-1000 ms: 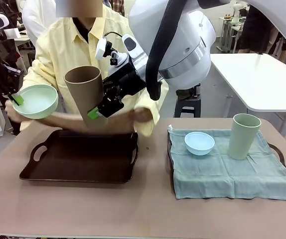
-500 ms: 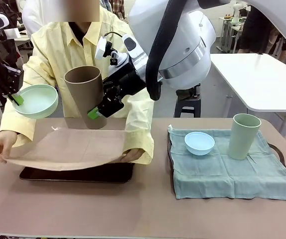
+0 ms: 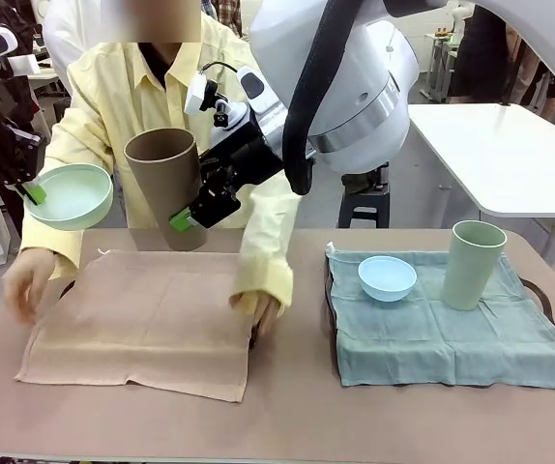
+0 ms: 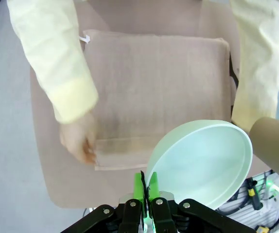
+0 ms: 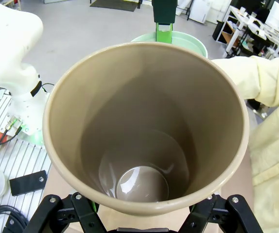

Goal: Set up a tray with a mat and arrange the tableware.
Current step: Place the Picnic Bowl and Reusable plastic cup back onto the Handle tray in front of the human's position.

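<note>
Altogether, bowls: two are counted. A mint green matte bowl (image 3: pixel 69 194) is held above the table's left end, its rim pinched between the green pads of the left gripper (image 3: pixel 32 192); a light blue matte bowl (image 3: pixel 387 277) sits on the teal cloth mat (image 3: pixel 452 333).
Tumblers: two are counted. A tall brown handleless tumbler (image 3: pixel 165 184) is gripped low on its wall by the right gripper (image 3: pixel 187 218), tilted, above the far edge of the tan mat; a pale green tumbler (image 3: pixel 474 264) stands upright on the teal mat, right of the blue bowl and apart from it.
Mats: two are counted. A tan cloth mat (image 3: pixel 147 320) is spread flat over the left tray, hiding nearly all of it; the teal mat covers a dark tray (image 3: pixel 538 293) on the right.
Hands: the person's hand at picture left (image 3: pixel 28 281) is seen beside the tan mat's left edge, blurred; the other hand (image 3: pixel 259 307) rests at its right edge.
Left wrist view: the mint bowl (image 4: pixel 202 161) is seen clamped at its rim, above the tan mat (image 4: pixel 154 92).
Right wrist view: the brown tumbler's (image 5: pixel 144 126) open mouth is seen.
Surface: a beige table (image 3: pixel 287 406).
Room: a white table (image 3: pixel 510 155) stands behind at right.
</note>
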Action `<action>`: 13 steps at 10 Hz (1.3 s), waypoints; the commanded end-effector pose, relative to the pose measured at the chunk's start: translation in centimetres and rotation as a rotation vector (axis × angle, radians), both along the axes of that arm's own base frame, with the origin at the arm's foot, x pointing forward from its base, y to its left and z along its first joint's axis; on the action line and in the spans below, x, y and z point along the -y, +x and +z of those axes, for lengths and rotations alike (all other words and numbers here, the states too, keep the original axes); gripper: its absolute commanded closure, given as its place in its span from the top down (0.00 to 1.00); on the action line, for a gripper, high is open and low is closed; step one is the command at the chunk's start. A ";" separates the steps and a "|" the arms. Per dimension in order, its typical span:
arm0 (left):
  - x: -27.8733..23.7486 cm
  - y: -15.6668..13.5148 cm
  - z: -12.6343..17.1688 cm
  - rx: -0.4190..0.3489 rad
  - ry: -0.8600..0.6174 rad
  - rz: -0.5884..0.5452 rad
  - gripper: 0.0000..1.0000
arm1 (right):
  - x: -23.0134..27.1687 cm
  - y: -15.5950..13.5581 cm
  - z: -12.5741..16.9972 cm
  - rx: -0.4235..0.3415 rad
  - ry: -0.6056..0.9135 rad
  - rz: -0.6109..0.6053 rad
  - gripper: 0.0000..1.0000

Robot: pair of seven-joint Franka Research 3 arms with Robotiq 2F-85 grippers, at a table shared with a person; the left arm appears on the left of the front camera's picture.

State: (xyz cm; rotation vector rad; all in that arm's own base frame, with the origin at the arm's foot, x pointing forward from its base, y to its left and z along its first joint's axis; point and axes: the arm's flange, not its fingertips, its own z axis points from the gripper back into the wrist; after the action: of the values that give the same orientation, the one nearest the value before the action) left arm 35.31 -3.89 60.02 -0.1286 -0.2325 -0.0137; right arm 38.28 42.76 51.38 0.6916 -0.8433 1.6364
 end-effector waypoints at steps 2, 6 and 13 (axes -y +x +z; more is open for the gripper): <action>0.0 -0.1 0.0 0.012 -0.009 -0.011 0.00 | -0.1 0.0 -0.1 0.013 -0.001 0.011 0.78; 0.0 -0.1 0.0 0.012 -0.009 -0.011 0.00 | -0.1 0.0 -0.1 0.013 -0.001 0.011 0.78; 0.0 -0.1 0.0 0.012 -0.009 -0.011 0.00 | -0.1 0.0 -0.1 0.013 -0.001 0.011 0.78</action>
State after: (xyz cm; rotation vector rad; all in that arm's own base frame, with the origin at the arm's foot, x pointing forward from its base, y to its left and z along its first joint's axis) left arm 35.31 -3.89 60.02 -0.1287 -0.2325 -0.0137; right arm 38.28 42.76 51.38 0.6916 -0.8433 1.6365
